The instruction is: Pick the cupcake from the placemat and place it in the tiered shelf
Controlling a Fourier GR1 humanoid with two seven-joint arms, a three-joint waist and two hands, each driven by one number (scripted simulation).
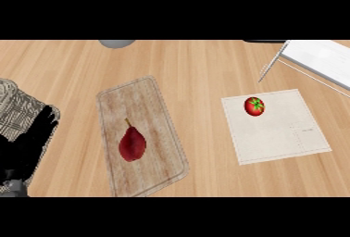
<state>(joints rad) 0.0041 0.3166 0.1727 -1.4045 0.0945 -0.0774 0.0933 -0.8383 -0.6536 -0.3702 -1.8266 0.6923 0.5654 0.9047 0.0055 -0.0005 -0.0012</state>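
Wooden counter (198, 65), light grain, seen from steeply above.

- Placemat (280, 134): pale cloth, right of centre. Carries one small round red item with green top (254, 106) near its far left corner; reads as a tomato rather than a cupcake, yet sits where the task's thing should be. Roughly round, no clear long axis.
- Cutting board (153, 115): left of centre, tilted. Holds a dark red pear (132, 144), stem pointing away.
- Tiered shelf (321, 55): white, thin metal legs, upper right corner, just beyond the placemat.
- Grey round object (117, 43): top edge, partly cut off, unidentified.
- Left robot hand (27, 148): black, at left edge above grey forearm. Fingers too dark and merged to tell spread or curled; nothing seen held.
- Right robot hand: not shown.

Key relation: red item lies far to the right of the left robot hand, cutting board between. Judged nearer the right side, so right arm likely better suited; shelf then a short carry up and right.
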